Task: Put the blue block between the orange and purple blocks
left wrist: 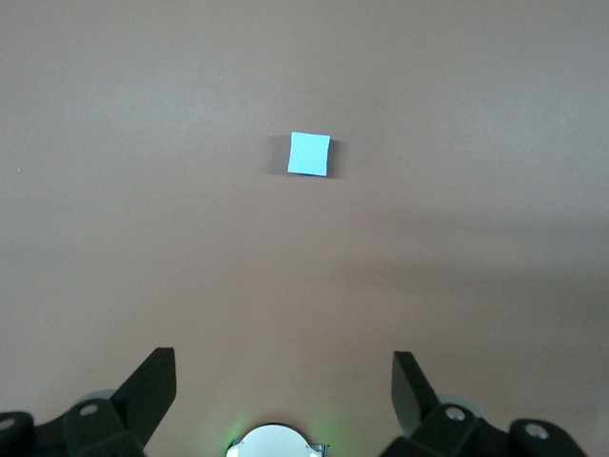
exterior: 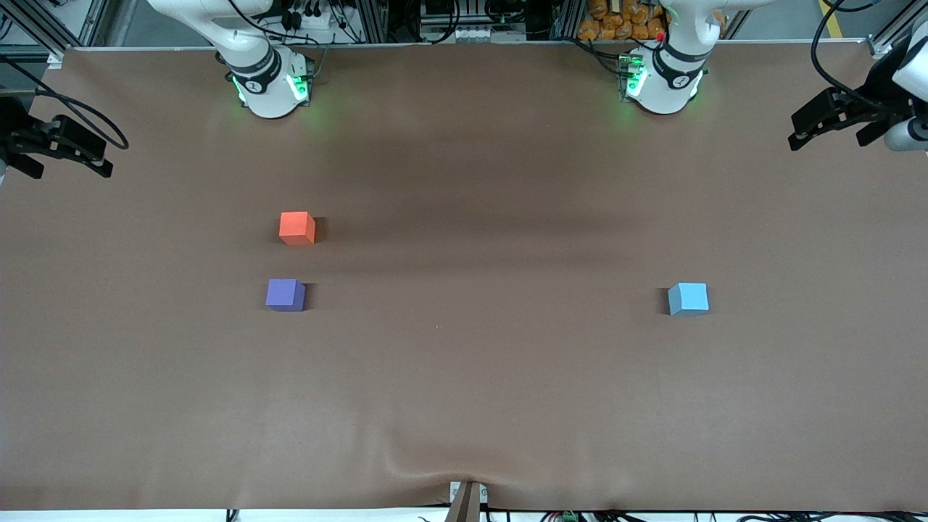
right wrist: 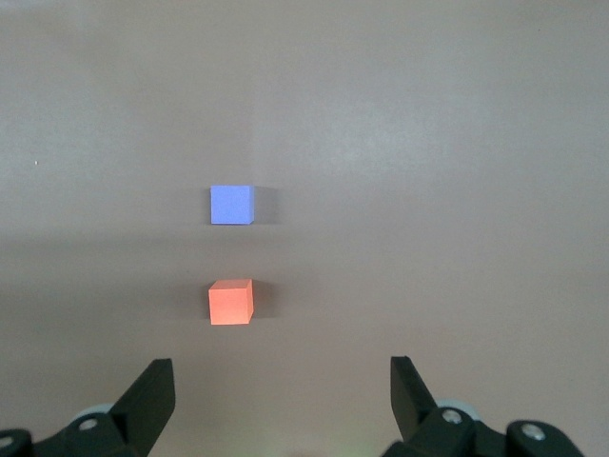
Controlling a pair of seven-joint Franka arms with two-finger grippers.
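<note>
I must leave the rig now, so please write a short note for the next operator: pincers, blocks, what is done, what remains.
Left pincer: open, empty, high over the table's left-arm end; that arm waits.
Right pincer: open, empty, high at the right-arm end.
Blue block: alone on the table, toward the left arm's end.
Orange block and purple block: toward the right arm's end, apart, purple nearer the front camera.
Done: nothing.
Left: pick up blue, set it between them.

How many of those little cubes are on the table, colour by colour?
Orange block: 1
Purple block: 1
Blue block: 1
Total: 3 cubes, each lying apart on the brown table.
</note>
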